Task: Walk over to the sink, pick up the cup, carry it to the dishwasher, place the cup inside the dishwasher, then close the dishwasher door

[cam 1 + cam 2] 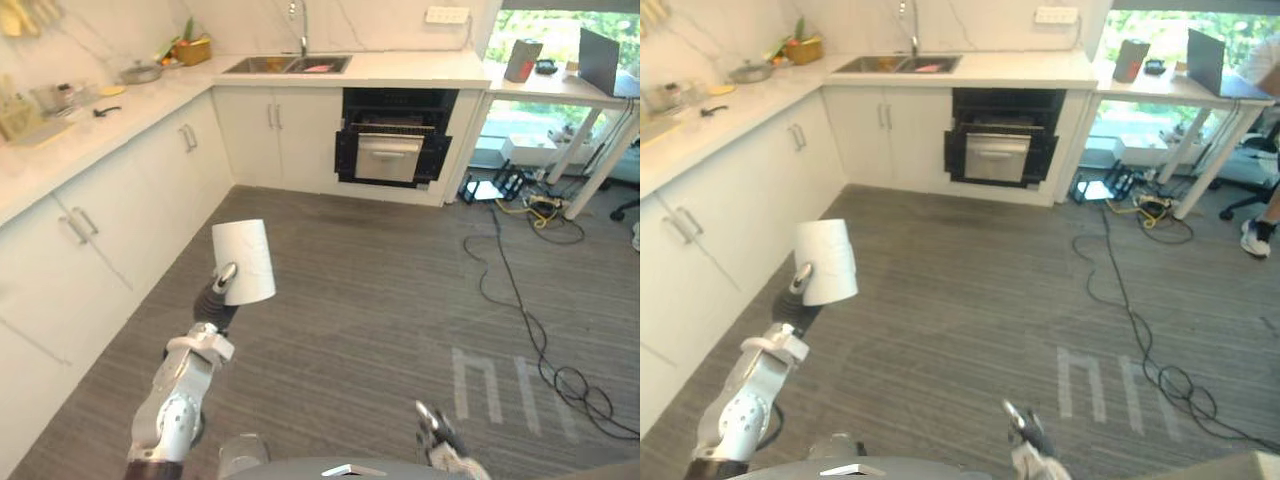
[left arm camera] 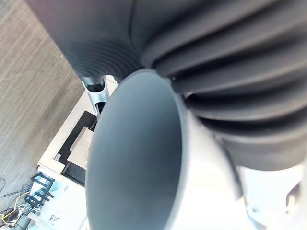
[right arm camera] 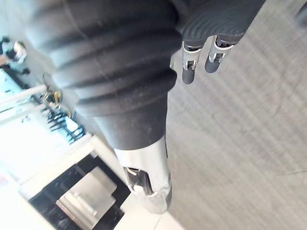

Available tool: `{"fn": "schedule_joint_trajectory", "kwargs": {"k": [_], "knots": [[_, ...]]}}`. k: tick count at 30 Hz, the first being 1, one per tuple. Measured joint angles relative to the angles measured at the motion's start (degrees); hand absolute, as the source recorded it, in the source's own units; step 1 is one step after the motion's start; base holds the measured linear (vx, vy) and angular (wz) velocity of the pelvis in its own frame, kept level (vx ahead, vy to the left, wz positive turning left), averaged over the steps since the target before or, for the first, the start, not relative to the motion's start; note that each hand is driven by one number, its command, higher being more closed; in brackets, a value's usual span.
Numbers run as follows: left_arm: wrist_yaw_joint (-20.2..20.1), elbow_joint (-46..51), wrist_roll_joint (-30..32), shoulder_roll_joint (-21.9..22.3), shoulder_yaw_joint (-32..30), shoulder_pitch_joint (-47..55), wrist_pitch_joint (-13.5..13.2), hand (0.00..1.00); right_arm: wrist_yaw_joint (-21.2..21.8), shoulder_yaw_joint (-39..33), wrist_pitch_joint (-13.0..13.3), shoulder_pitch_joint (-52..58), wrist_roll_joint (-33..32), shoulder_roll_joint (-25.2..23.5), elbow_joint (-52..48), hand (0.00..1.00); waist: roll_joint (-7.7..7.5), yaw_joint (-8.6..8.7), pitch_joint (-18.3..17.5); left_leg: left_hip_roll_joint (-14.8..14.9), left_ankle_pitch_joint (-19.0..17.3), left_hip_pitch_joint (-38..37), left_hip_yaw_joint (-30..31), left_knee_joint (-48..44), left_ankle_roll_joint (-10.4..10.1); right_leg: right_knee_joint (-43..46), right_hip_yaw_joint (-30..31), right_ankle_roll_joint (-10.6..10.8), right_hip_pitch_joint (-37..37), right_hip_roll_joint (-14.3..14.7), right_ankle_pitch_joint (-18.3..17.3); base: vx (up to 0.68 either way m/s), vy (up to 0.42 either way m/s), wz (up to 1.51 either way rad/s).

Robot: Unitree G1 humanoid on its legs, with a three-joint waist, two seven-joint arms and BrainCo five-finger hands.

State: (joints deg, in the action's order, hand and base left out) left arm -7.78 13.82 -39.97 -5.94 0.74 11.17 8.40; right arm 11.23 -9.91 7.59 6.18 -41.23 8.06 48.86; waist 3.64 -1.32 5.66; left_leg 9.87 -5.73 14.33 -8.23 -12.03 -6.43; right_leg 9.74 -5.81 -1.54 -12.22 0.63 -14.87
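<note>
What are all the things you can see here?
cup: one, white, in the left hand
dishwasher: one, black and silver, under the far counter
sink: one, silver, left of the dishwasher
tap: one, silver, behind the sink
pot: one, silver, far left counter
cabinets: several, white, under the counters
table: one, white, right of the dishwasher
laptop: one, grey, on the table
cables: several, black, floor at right
person's shoe: one, white, by the table
left hand: one, silver, curled round the cup
right hand: one, silver, low on the right
</note>
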Motion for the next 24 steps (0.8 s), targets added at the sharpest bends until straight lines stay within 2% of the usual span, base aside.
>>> {"fn": "schedule_joint_trajectory", "kwargs": {"k": [1,2,3,4,5,6,7,8,9,10,11,13,14,15,16,17,18,19,20,21,22,23,24], "knots": [[-0.2,0.2,0.4,0.0,0.0,0.1,-0.4,1.00,-0.1,0.4,0.3,-0.2,0.0,0.1,-0.4,0.00,0.16,-0.22,0.0,0.1,0.5,1.4,-0.5,0.9,-0.8,-0.2,0.3,0.8,-0.9,0.0,-0.8,0.56,0.230,-0.24],[-0.9,0.2,1.1,-0.2,-0.6,0.1,-1.0,1.00,-0.5,0.9,1.0,-0.4,0.1,0.1,-0.7,0.00,-0.06,-0.60,0.0,-0.9,2.4,2.5,-2.0,1.7,0.0,-0.5,0.7,2.4,-3.7,-0.6,-2.7,0.49,0.224,-0.28],[-1.3,0.0,1.4,-0.5,-1.3,0.1,-1.2,1.00,-1.0,0.9,1.1,-0.5,0.1,-0.1,-0.7,0.00,-0.92,-1.07,-0.1,-2.1,6.0,2.0,-0.9,0.5,1.0,-0.1,1.6,3.3,-4.8,-1.6,-3.8,0.78,0.360,-0.52],[-1.9,-1.1,1.3,-0.8,-3.3,0.2,-1.4,1.00,-2.0,1.0,1.1,-1.0,0.1,-0.1,-0.6,0.00,-1.99,-1.65,-0.3,-4.8,10.0,-0.6,1.4,-0.1,2.6,4.8,3.2,5.8,-5.0,-4.4,-5.4,0.79,0.393,-0.69],[-2.1,-1.6,1.4,-0.9,-5.8,0.5,-1.4,1.00,-2.4,1.2,1.0,-1.3,0.2,0.1,-0.6,0.00,-3.17,-1.81,-0.6,-7.1,10.3,-1.9,2.5,-2.2,5.0,14.8,3.9,6.6,-2.1,-7.0,-5.2,0.78,0.390,-0.60],[-2.4,-1.6,1.5,-1.2,-7.1,0.4,-1.5,1.00,-2.6,1.4,0.9,-1.5,0.3,-0.1,-0.6,0.00,-4.36,-1.77,-0.4,-7.9,8.7,-2.8,1.5,-3.8,6.1,19.9,3.8,7.6,-0.7,-8.6,-4.6,0.63,0.322,-0.46],[-2.5,-1.6,1.8,-2.4,-9.9,-0.1,-1.8,1.00,-2.7,1.3,0.3,-1.7,1.2,-0.5,-0.7,0.00,-7.69,-1.59,0.5,-10.4,4.7,-6.3,-1.0,-7.1,7.4,33.1,3.6,10.7,2.9,-13.2,0.7,0.64,0.269,-0.32],[-2.4,-1.7,2.1,-2.9,-10.5,-0.2,-1.9,1.00,-2.7,1.3,-0.5,-1.7,1.7,-0.6,-0.9,0.00,-8.49,-1.65,0.7,-11.4,2.0,-8.5,-1.4,-8.4,8.3,40.3,2.9,10.6,5.4,-15.1,7.4,0.62,0.249,-0.25],[-2.3,-1.9,2.3,-3.1,-10.5,-0.3,-2.0,1.00,-2.7,1.3,-0.8,-1.4,2.6,-0.6,-1.2,0.00,-7.71,-1.22,1.1,-11.6,0.1,-10.1,-1.3,-8.9,8.6,45.0,1.9,9.5,6.8,-16.7,11.8,0.57,0.221,-0.12],[-2.0,-2.0,3.3,-3.1,-10.3,-0.4,-2.3,1.00,-2.7,2.0,-1.9,-0.6,4.2,-0.7,-2.7,0.00,-7.51,-0.74,1.5,-11.7,-3.1,-14.1,-1.1,-9.1,9.2,53.7,0.8,6.0,10.5,-17.9,11.1,0.51,0.186,-0.04],[-1.1,-2.2,4.2,-3.0,-9.7,-0.4,-2.4,1.00,-2.6,3.2,-2.1,0.4,5.7,-1.0,-4.4,0.00,-6.22,-0.33,2.2,-10.9,-5.0,-18.4,-0.5,-8.4,9.2,58.7,0.0,3.3,14.1,-17.2,7.5,0.49,0.160,-0.02],[-0.2,-2.4,4.2,-3.1,-8.5,-0.4,-2.5,1.00,-3.0,5.6,-2.2,2.2,5.7,-1.7,-7.4,0.00,-5.47,0.88,2.3,-10.3,-5.8,-22.4,0.4,-5.6,9.0,56.9,-1.8,3.1,19.0,-15.5,3.9,0.40,0.079,0.20],[0.3,-2.4,4.3,-3.0,-7.7,-0.7,-2.8,1.00,-3.3,7.2,-2.1,3.2,5.7,-2.4,-9.9,0.00,-5.39,2.03,2.3,-10.1,-6.5,-24.3,1.0,-3.6,8.9,49.8,-2.8,3.5,23.3,-13.8,2.2,0.45,0.019,0.42],[0.8,-2.7,4.4,-3.0,-6.5,-1.3,-3.0,1.00,-3.7,7.7,-2.1,4.3,5.7,-3.5,-12.5,0.00,-4.96,3.10,2.4,-9.6,-7.6,-24.8,2.1,-2.6,8.6,35.0,-3.8,4.4,26.0,-11.1,3.1,0.39,-0.028,0.45],[1.1,-2.8,4.9,-3.0,-5.7,-1.5,-3.1,1.00,-3.9,7.7,-2.1,5.2,5.8,-4.1,-14.0,0.00,-4.58,3.47,2.4,-9.1,-8.2,-24.7,2.8,-2.6,8.2,24.8,-4.4,4.9,26.1,-9.7,5.3,0.43,-0.080,0.46],[1.2,-3.1,6.5,-3.2,-4.3,-1.8,-3.8,1.00,-3.9,7.7,-1.7,7.6,6.4,-5.2,-17.5,0.00,-4.64,3.62,2.3,-8.9,-9.6,-24.9,3.8,-2.5,7.6,3.8,-4.1,6.4,25.6,-7.5,12.5,0.48,-0.133,0.42],[1.5,-3.1,6.5,-3.2,-3.4,-1.9,-4.3,1.00,-3.7,7.9,-1.3,9.7,7.9,-5.4,-20.4,0.00,-5.19,3.44,2.7,-9.7,-11.6,-26.0,4.6,-2.5,7.2,-4.2,-3.0,7.6,26.7,-7.4,15.6,0.39,-0.113,0.42],[1.7,-3.1,6.5,-3.2,-3.0,-1.8,-4.3,1.00,-3.6,7.9,-1.1,10.5,8.3,-5.2,-21.4,0.00,-5.10,3.66,3.3,-9.8,-12.9,-27.2,5.4,-3.0,7.0,-3.5,-2.3,7.3,26.9,-7.4,15.3,0.58,-0.195,0.48],[2.5,-2.2,6.4,-3.0,-3.1,-0.6,-4.3,1.00,-3.6,8.2,-1.0,12.3,9.9,-4.6,-23.6,0.00,-5.27,4.14,3.4,-9.8,-15.9,-31.0,6.8,-3.0,6.9,0.8,-1.6,6.8,26.3,-7.5,13.1,0.63,-0.204,0.42],[2.8,-0.9,6.3,-1.6,-3.5,1.3,-4.4,1.00,-3.7,9.3,-1.0,13.0,10.3,-2.9,-26.9,0.00,-3.46,4.24,2.9,-8.0,-18.4,-34.3,7.3,-3.0,8.4,6.5,-3.4,8.4,26.7,-6.2,15.1,0.75,-0.231,0.31],[2.7,-0.1,6.3,-1.2,-3.4,2.2,-4.4,1.00,-3.7,9.6,-0.9,13.1,10.3,-2.4,-28.9,0.00,-2.02,4.18,2.2,-7.1,-18.9,-34.7,7.6,-4.2,9.4,8.4,-4.7,8.5,27.0,-5.6,15.1,0.61,-0.166,0.01],[2.5,1.2,6.3,-0.3,-3.4,2.5,-4.5,1.00,-4.1,9.9,-0.8,12.0,10.9,-1.9,-32.2,0.00,0.08,3.77,1.4,-5.0,-18.3,-31.9,7.7,-12.7,9.1,10.8,-6.1,8.0,26.8,-4.8,15.4,0.55,-0.198,-0.01],[2.7,2.1,6.4,1.2,-3.3,2.4,-4.8,1.00,-4.4,10.5,-0.5,10.8,11.5,-1.9,-34.6,0.00,1.06,3.50,1.7,-2.8,-14.6,-27.2,6.7,-25.1,8.2,11.5,-7.8,6.2,24.9,-4.1,14.4,0.55,-0.212,0.07]]}}
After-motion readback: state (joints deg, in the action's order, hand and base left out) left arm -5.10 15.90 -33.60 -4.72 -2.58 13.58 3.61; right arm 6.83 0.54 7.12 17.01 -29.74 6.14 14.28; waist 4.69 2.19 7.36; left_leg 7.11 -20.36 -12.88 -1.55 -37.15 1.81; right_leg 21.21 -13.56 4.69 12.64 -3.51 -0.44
